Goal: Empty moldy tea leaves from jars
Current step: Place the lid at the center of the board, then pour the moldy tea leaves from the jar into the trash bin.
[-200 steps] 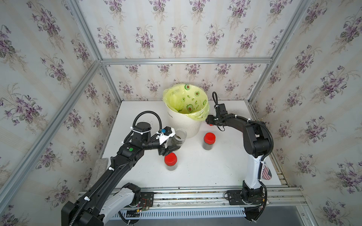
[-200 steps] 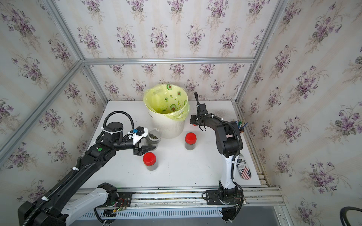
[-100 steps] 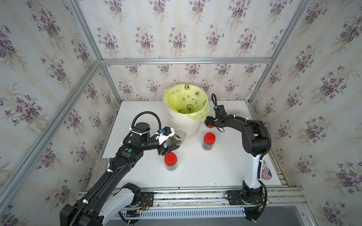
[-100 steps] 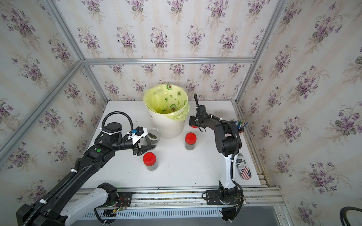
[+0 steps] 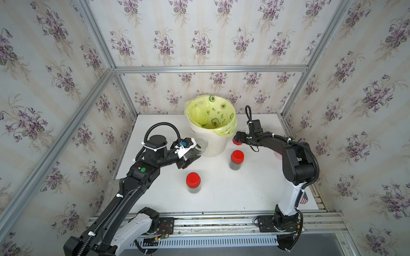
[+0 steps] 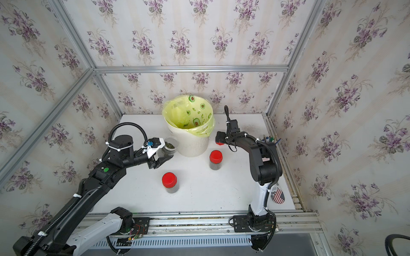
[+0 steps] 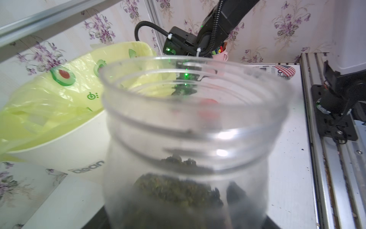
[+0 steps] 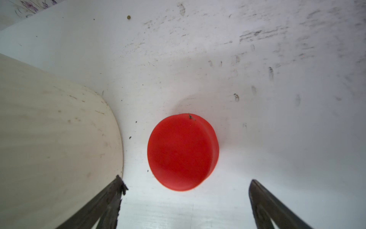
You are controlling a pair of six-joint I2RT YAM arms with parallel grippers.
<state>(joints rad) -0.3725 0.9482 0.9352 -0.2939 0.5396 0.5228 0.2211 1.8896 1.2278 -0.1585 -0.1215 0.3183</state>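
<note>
My left gripper [image 5: 190,154] is shut on an uncapped clear jar [image 5: 200,144], held tilted just left of the bin [image 5: 210,144]. Dark moldy tea leaves [image 7: 178,188] lie in its lower part; its mouth [image 7: 190,83] faces the bin's yellow bag. In a top view the leaves [image 6: 170,145] show through the jar's mouth. My right gripper [image 8: 186,183] stands open over a loose red cap [image 8: 182,151] that lies flat on the table right of the bin. Two capped jars [image 5: 193,182] [image 5: 237,159] with dark contents stand upright in front.
The cream bin [image 6: 193,144] with an avocado-print yellow bag stands at the back centre; its wall [image 8: 49,128] is close beside one right finger. A pink pen cup [image 7: 220,53] sits by the right wall. Crumbs dot the white table [image 5: 221,195].
The right gripper's jaws have widened and the red cap now lies free on the table under them. The left arm has lifted the open jar a little.
</note>
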